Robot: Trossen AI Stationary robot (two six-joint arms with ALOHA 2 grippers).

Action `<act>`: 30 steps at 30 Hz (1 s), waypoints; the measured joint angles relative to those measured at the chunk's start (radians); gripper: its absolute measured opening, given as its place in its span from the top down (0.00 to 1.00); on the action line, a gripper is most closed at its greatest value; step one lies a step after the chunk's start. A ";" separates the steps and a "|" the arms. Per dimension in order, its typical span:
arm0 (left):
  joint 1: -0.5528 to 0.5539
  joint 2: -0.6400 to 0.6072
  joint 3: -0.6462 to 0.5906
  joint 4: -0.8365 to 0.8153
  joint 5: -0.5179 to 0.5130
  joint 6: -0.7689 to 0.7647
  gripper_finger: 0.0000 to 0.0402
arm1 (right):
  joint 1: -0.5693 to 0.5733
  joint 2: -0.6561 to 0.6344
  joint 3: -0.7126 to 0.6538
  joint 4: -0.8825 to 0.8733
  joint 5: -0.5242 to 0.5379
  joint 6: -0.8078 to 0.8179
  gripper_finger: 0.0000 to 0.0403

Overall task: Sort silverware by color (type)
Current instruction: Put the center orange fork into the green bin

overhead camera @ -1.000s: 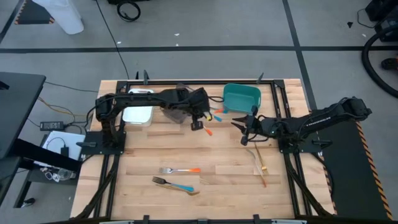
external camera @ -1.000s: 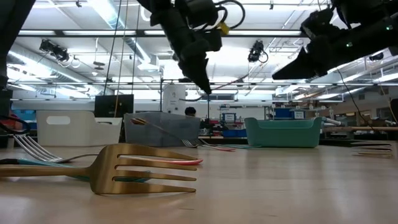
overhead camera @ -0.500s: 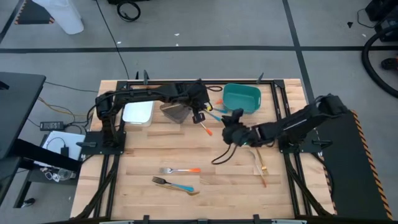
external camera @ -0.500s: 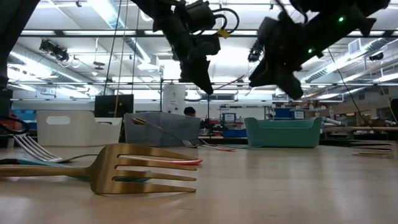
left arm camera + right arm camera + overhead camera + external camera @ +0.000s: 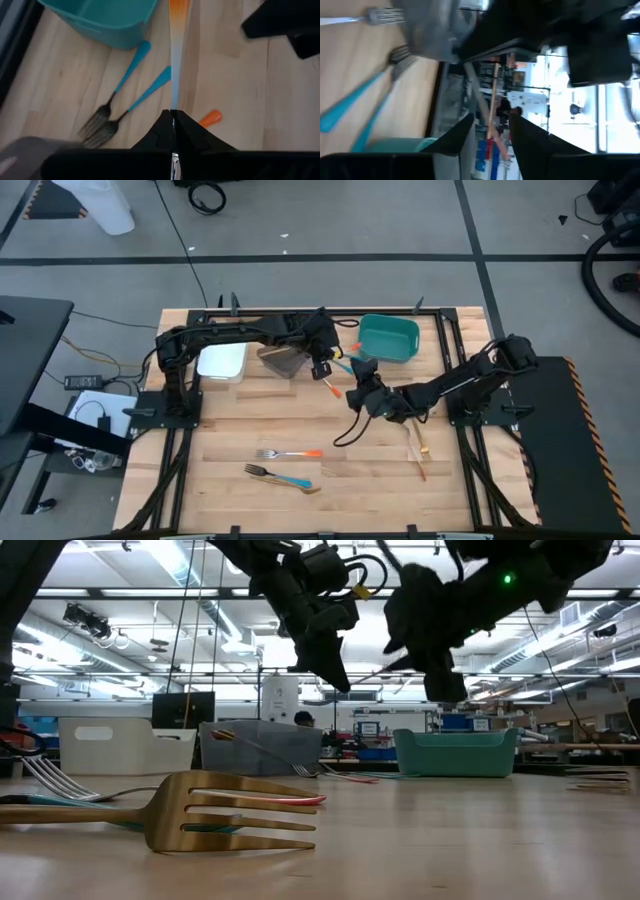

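Wooden desk (image 5: 230, 435), lab hall behind. Since a second ago my right gripper (image 5: 362, 373) swung from right of centre leftward toward the left gripper (image 5: 322, 366) at upper centre, jaws spread wider, nothing held. Left jaws shut on an orange-handled fork (image 5: 175, 60), arm stretched across from the left. Two blue-handled forks (image 5: 122, 97) lie beside the teal bin (image 5: 388, 338); more forks (image 5: 285, 465) lower centre.
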 joint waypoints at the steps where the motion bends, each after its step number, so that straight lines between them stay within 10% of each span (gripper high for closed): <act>1: 0.000 0.005 0.000 0.012 0.001 -0.008 0.97 | 0.000 -0.005 0.000 0.022 0.000 -0.022 0.65; 11: -0.002 0.007 0.000 0.051 0.036 -0.084 0.97 | -0.044 -0.017 0.000 0.022 -0.055 -0.207 0.56; 30: -0.007 0.007 0.000 0.149 0.197 -0.193 0.97 | -0.090 -0.017 0.000 0.027 -0.115 -0.401 0.74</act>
